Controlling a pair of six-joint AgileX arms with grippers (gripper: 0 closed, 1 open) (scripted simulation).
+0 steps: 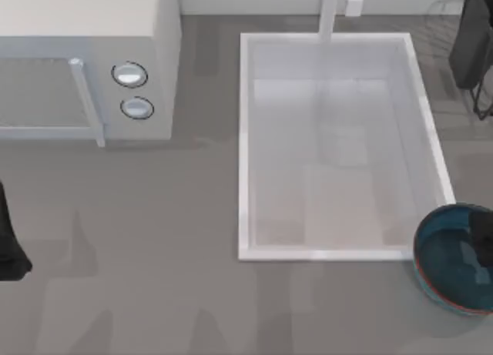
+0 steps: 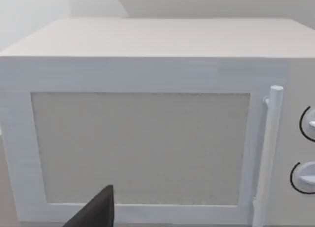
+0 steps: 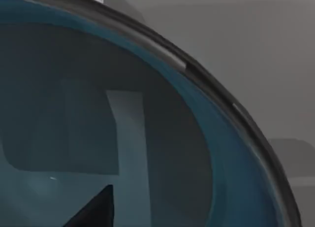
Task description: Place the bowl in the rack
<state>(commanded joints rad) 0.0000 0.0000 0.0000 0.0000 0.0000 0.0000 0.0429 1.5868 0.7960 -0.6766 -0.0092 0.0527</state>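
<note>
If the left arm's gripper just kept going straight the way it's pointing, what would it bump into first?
Most likely the microwave: the left wrist view looks squarely at its door panel, with a dark fingertip of the left gripper in front. Nothing shows between them, though how far off the door is remains unclear.

White microwave (image 2: 147, 123) (door shut) faces the left tool (image 2: 96, 212).
</note>
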